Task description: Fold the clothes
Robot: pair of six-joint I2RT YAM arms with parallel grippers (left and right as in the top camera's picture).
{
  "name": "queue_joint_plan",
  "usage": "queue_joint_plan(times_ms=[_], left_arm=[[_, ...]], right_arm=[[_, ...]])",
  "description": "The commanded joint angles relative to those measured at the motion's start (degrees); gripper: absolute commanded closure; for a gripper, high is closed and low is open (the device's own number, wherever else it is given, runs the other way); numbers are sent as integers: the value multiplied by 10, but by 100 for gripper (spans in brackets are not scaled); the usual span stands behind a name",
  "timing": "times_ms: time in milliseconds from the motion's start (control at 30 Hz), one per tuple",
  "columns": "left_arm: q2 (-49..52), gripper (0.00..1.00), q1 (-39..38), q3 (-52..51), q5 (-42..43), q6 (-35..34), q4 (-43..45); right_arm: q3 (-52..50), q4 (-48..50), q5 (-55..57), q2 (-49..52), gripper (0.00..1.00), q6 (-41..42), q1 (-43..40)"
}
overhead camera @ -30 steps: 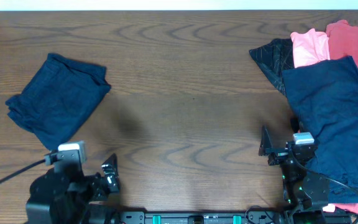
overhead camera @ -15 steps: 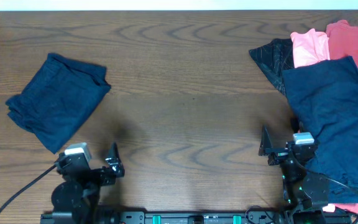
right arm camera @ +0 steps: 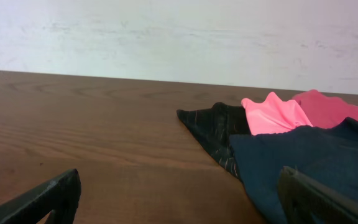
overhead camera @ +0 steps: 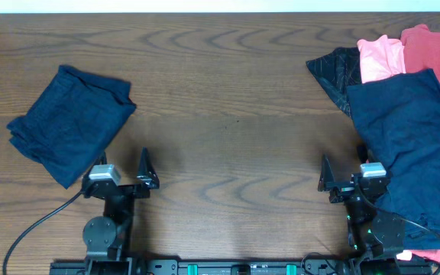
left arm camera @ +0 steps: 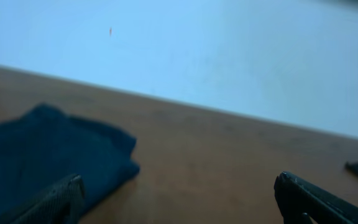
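A folded dark navy garment (overhead camera: 71,134) lies at the table's left; it also shows in the left wrist view (left arm camera: 42,155). At the right lies a pile of clothes: a spread dark navy garment (overhead camera: 415,145) over a black one (overhead camera: 338,69), a coral pink one (overhead camera: 380,57) and a red one (overhead camera: 434,50). My left gripper (overhead camera: 124,177) is open and empty near the front edge, just right of the folded garment. My right gripper (overhead camera: 342,182) is open and empty at the pile's left edge. The right wrist view shows the navy (right arm camera: 309,162), black (right arm camera: 216,134), pink (right arm camera: 272,115) and red (right arm camera: 334,106) garments ahead.
The dark wooden table (overhead camera: 235,114) runs to a white wall at the back (right arm camera: 166,31). A black cable (overhead camera: 37,229) trails from the left arm at the front left. A strip of red fabric (overhead camera: 426,256) peeks out at the front right.
My left arm has swung away from the front edge, and now points toward the back. The right arm and the clothes have not moved.
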Motion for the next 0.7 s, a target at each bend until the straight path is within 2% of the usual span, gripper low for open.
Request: queue_joint_plan(times_ms=[0, 100, 667], left_arm=[[-4, 2, 3, -2, -7, 13, -19], [-4, 2, 3, -2, -7, 12, -82], [1, 2, 3, -2, -7, 12, -78]], right_arm=[[-3, 0, 1, -4, 1, -6, 5], [-3, 0, 1, -4, 1, -6, 5], [-2, 0, 1, -4, 1, -6, 5]])
